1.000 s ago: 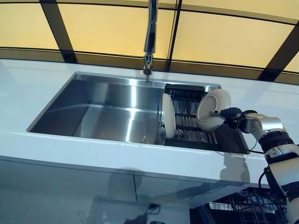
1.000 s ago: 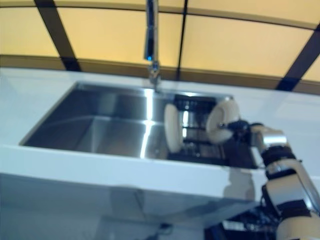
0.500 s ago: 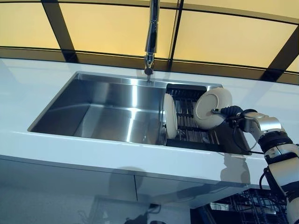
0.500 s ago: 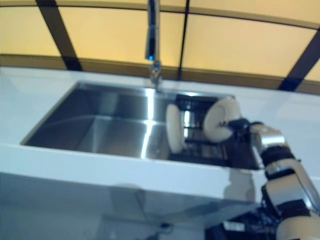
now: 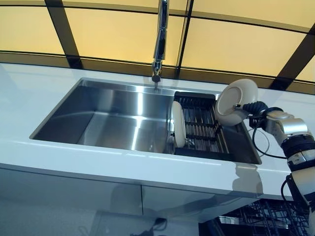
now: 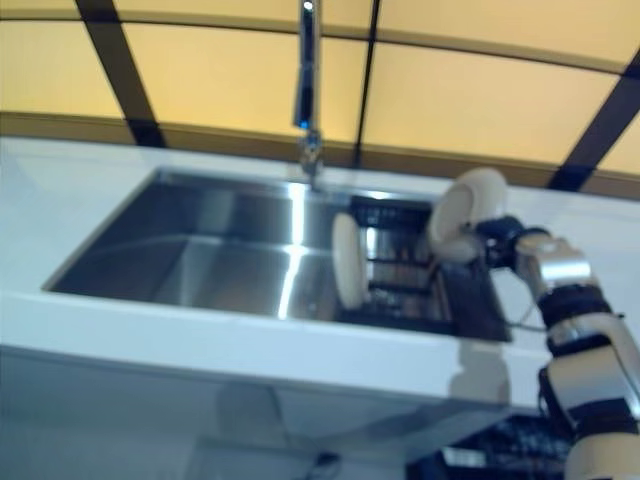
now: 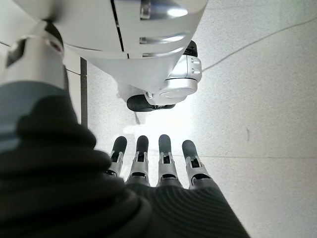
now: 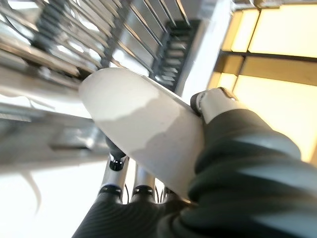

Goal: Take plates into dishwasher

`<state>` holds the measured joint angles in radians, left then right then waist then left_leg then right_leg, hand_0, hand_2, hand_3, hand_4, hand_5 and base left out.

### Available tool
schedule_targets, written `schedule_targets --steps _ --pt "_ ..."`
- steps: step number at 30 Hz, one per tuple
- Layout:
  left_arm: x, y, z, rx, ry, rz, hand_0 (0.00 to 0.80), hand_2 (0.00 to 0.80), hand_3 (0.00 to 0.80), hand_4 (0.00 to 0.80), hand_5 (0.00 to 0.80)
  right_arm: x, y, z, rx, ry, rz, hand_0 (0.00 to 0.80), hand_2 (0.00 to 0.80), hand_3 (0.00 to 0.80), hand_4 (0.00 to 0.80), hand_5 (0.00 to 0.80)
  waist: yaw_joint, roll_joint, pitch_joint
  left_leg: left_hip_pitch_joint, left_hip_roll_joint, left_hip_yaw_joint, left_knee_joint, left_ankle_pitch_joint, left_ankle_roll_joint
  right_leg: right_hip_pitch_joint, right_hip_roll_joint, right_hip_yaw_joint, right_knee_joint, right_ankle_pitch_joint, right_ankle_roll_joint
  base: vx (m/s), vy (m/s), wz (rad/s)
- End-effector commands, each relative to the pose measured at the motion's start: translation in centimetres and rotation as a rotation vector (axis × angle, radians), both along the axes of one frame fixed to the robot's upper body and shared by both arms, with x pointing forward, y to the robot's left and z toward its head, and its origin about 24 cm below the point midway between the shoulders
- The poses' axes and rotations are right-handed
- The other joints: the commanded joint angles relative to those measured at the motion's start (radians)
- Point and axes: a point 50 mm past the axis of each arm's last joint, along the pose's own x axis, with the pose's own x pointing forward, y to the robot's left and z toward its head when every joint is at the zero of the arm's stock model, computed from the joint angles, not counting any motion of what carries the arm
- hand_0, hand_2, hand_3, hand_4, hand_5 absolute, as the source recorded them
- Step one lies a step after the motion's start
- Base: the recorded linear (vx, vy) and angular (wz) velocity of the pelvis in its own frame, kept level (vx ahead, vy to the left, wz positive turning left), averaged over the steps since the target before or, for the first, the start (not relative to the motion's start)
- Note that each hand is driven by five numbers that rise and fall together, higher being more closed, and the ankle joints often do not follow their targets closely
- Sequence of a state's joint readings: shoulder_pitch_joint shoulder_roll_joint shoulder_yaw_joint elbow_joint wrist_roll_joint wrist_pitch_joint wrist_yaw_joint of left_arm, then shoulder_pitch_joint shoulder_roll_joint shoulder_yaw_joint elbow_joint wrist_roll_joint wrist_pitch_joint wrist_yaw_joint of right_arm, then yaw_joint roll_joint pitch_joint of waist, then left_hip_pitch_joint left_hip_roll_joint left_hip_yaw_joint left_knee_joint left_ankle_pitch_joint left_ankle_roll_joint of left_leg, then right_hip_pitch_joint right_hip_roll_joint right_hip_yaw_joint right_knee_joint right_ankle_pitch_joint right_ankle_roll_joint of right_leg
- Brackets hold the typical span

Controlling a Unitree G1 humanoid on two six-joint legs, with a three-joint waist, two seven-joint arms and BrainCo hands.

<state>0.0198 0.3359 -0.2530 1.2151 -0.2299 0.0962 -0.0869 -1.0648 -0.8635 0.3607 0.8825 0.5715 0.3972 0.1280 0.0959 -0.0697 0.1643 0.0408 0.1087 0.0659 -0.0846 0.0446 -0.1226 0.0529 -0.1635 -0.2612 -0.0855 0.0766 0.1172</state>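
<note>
1. White counter [image 5: 59,147] under amber window panels frames our work, and we hold one cream plate [image 5: 236,96] tilted on edge in the air, above the far right corner of the sink [image 5: 113,118], clear of the dark rack [image 5: 202,129] beneath it.
2. Our right robot hand [image 5: 252,108] is closed on that plate: in the wrist view the thumb [image 8: 210,101] lies over one face near the rim and the fingers [image 8: 116,166] curl behind the other. We judge this an edge pinch on a smooth, glazed thing, so a quick swing or a turn of the wrist could let the plate slide out and fall onto the rack or the steel basin.
3. A second plate [image 5: 177,123] stands upright at the left end of the rack, well apart from the lifted one. We see little risk to it now, unless the carried plate drops or the arm sweeps back left.
4. The faucet [image 5: 158,39] rises at the far side of the sink, left of the held plate. A high arc leftward could clip it; a path toward the right and near side avoids it.
5. Wire baskets of what we take for the dishwasher [image 5: 261,216] show below the counter at the near right. Bringing the plate down there means passing the counter's near edge, and a rim strike on that edge is our chief worry.
6. Our left robot hand [image 7: 158,166] hangs over the floor with fingers straight, holding nothing, so it cannot steady the plate.
</note>
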Motion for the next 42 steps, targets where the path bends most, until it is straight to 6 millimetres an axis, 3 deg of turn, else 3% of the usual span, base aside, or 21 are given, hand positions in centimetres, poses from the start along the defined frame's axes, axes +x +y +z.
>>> schedule_targets --steps 1,8,20,33,42 --pt "-1.3 -0.3 -0.4 0.009 0.076 -0.060 0.000 0.000 0.000 0.000 0.000 -0.7 -1.1 6.7 -0.086 -0.216 -0.034 0.800 0.800 0.800 0.800 0.800 -0.003 -0.026 -0.091 0.036 -0.010 0.072 -0.003 -0.020 0.014 0.016 -0.035 0.026 -0.002 0.019 0.038 0.000 0.050 -0.08" --pt "-1.2 0.1 -0.3 0.019 0.081 -0.047 0.000 0.000 0.000 0.000 0.000 -1.6 -1.8 9.1 -0.143 -0.295 -0.064 0.800 0.800 0.800 0.800 0.800 -0.025 -0.048 -0.116 0.057 -0.011 0.097 -0.003 -0.032 0.021 0.019 -0.033 0.043 -0.002 0.027 0.045 -0.019 0.036 -0.05" --pt "-0.8 1.1 0.1 0.058 0.085 -0.023 0.000 0.000 0.000 0.000 0.000 -4.3 -5.4 11.9 -0.264 -0.294 -0.151 0.800 0.800 0.800 0.800 0.800 -0.079 -0.071 -0.143 0.085 -0.002 0.149 -0.003 -0.038 0.030 0.004 -0.024 0.089 -0.002 0.051 0.060 -0.007 0.017 -0.13" --pt "-0.1 1.2 0.2 0.060 0.085 -0.054 0.000 0.000 0.000 0.000 0.000 -7.8 -9.5 11.5 -0.387 -0.212 -0.225 0.800 0.800 0.800 0.800 0.800 -0.151 -0.083 -0.157 0.103 0.010 0.201 0.003 -0.050 0.037 -0.027 -0.004 0.157 0.004 0.064 0.064 0.006 0.002 -0.19" --pt "0.2 1.3 0.3 0.072 0.086 -0.068 0.000 0.000 0.000 0.000 0.000 -9.6 -11.4 9.4 -0.470 -0.088 -0.221 0.800 0.800 0.800 0.800 0.800 -0.196 -0.083 -0.150 0.115 0.014 0.223 0.008 -0.063 0.044 -0.045 0.004 0.202 0.012 0.066 0.066 0.013 -0.009 -0.16"
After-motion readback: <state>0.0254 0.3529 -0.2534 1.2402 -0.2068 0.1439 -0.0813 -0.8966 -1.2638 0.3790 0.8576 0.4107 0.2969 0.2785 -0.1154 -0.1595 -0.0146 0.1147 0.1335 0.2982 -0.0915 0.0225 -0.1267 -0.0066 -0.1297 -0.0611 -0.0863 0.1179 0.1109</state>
